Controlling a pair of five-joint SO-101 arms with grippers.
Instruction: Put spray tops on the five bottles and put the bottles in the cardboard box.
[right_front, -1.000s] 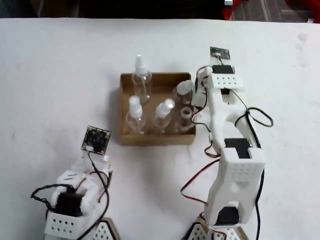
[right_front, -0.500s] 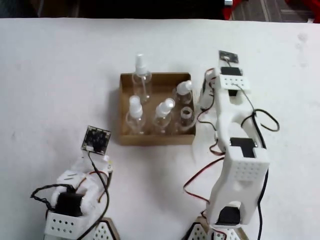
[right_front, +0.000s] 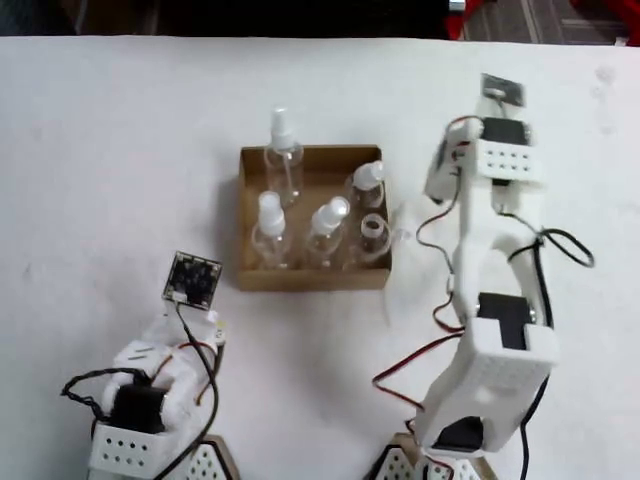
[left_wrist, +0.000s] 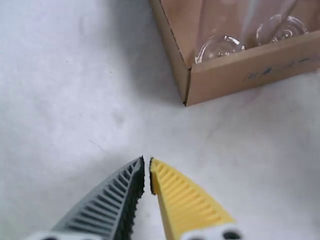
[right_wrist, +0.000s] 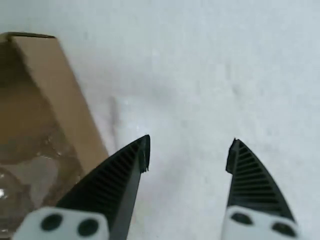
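Bottle: clear plastic bottle in brown cardboard box lacks top; we cap squarely.
Right gripper: wide.
Left gripper: closed.

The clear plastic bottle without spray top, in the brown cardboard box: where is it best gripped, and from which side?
Probably by its open neck, from above: the clear plastic bottle stands upright, and the brown cardboard box wall and capped bottles crowd its body.

White table, carrying: one open cardboard box near centre; left arm's base and right arm's base at near edge.
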